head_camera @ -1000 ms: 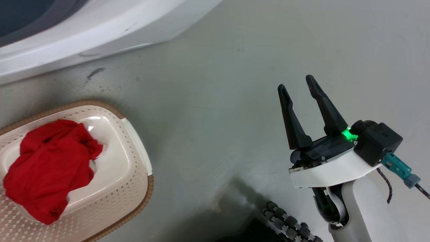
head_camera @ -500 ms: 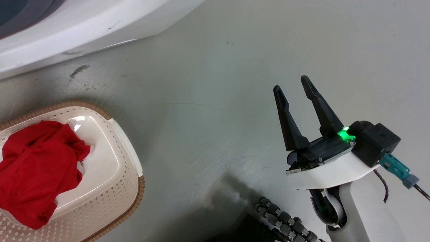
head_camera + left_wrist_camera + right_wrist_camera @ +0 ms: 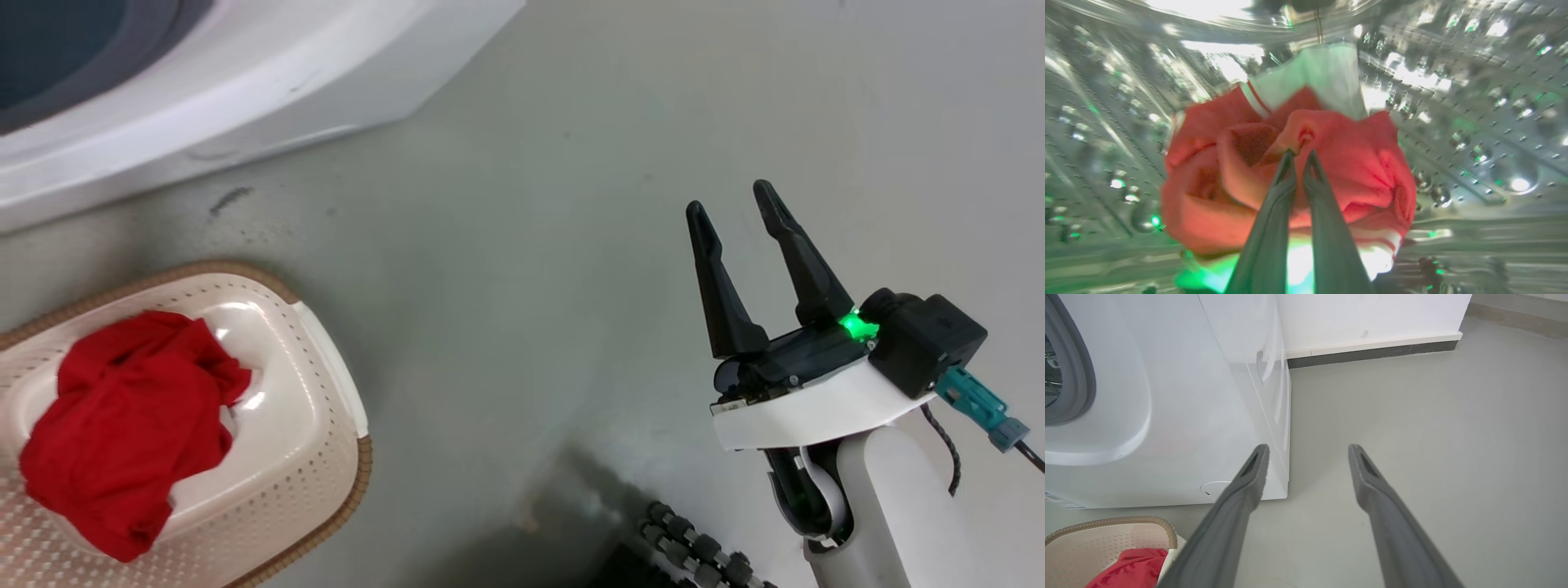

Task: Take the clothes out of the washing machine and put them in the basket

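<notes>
In the head view, the large white front-loading washing machine [image 3: 245, 73] stands at the upper left. Near it on the smooth grey floor [image 3: 531, 286] sits the cream-white perforated plastic basket [image 3: 331, 457] with a brown woven-look rim, and one crumpled red fabric garment [image 3: 122, 425] already lies inside. The right gripper [image 3: 731, 202] hovers over bare floor, well apart from both, its long dark fingers spread and holding nothing. In the left wrist view, the left gripper [image 3: 1300, 154] is inside the perforated steel drum [image 3: 1474, 122], jaws pressed almost together and pinching a raised fold of a second red garment with white trim [image 3: 1363, 175], which rests against the drum wall. The hold looks shallow, right at the tips, so the withdrawal is best made slowly, lifting first so the striped cuff trails clear. In the right wrist view, the grey rubber ring [image 3: 1084, 375] of the door opening shows at the left edge and the basket's rim lies below it, so the carry looks short. The cloth should come straight out past that ring without dragging, and be let go only above the basket's middle
</notes>
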